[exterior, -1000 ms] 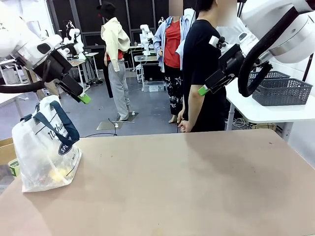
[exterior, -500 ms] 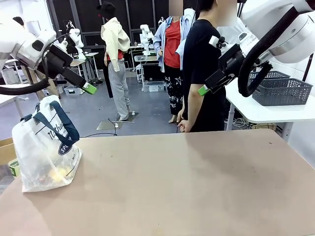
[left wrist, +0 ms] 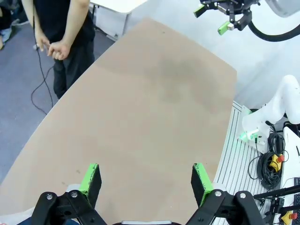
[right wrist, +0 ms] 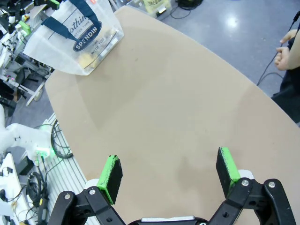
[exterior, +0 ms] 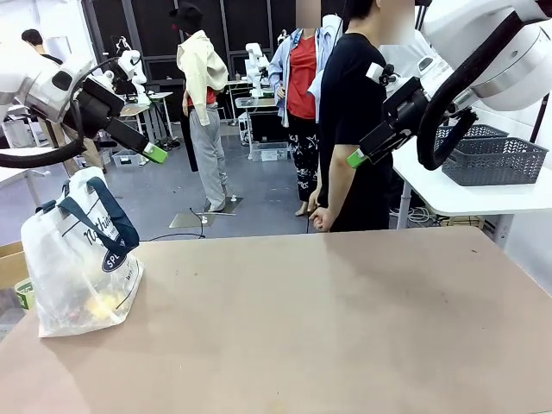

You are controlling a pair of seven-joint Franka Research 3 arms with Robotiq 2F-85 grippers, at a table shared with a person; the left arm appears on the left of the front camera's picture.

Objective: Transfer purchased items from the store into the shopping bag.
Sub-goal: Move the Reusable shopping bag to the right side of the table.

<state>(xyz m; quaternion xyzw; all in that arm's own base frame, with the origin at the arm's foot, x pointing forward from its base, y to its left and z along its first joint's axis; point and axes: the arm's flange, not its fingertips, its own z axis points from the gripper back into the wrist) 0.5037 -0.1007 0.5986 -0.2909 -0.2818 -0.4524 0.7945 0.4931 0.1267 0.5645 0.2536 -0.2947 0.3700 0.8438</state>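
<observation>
- Bag (exterior: 79,259) sits at the left end of the worktop (exterior: 328,319), slumped; judged light, soft and slippery, best taken by the navy straps (exterior: 108,211).
- Items (exterior: 97,306) lie inside at its bottom, one pale yellow; judged small and light.
- Left claw (left wrist: 146,180) and right claw (right wrist: 169,173) both hang raised, jaws apart, holding nothing.
- Lettering: logo reads "SPENDIN", with script above that is partly legible.

I see the shopping bag (exterior: 79,259) slumped at the table's left edge | frosted clear plastic, navy straps, script and round logo | purchased items (exterior: 97,306) inside at its bottom, one pale yellow.
</observation>
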